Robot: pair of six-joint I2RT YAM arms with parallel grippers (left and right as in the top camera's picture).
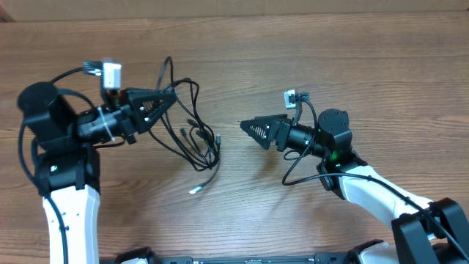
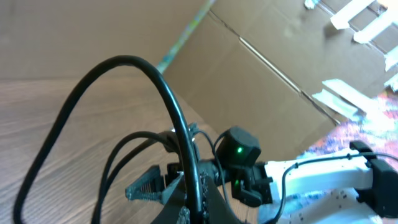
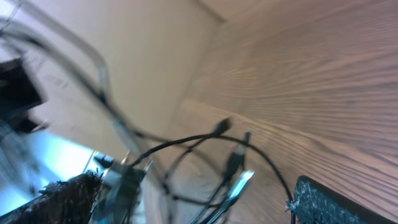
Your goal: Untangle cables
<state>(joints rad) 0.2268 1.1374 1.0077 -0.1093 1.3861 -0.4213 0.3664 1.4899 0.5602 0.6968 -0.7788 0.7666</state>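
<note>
Where the left claw (image 1: 170, 96) is pressed together, the cables (image 1: 196, 132) are pinched at its tip. In the left wrist view one glossy black cord is seen arching up and away from the fingers. One tangle is counted, made of thin, black, flexible cords crossed over one another in loose loops. The number of separate cords cannot be told from the knot. Behind and above the pinching tip a narrow loop is thrown back. The greater part of the tangle is spread ahead of the tip and to its lower side, in the air above the wood-grained counter (image 1: 308, 44). At least three small dark plug ends are made out among the loops just ahead of the left claw. One silver-tipped plug (image 1: 196, 190) is seen at the far lower edge of the tangle. Between the tangle and the right claw (image 1: 244, 126) a strip of counter is seen, so the cords are not touched by it. The right claw is spread wide. In the right wrist view its two fingers are seen far apart at the bottom corners, with two dark plugs and the silver one lying ahead of them. Two arms and two claws are counted.
</note>
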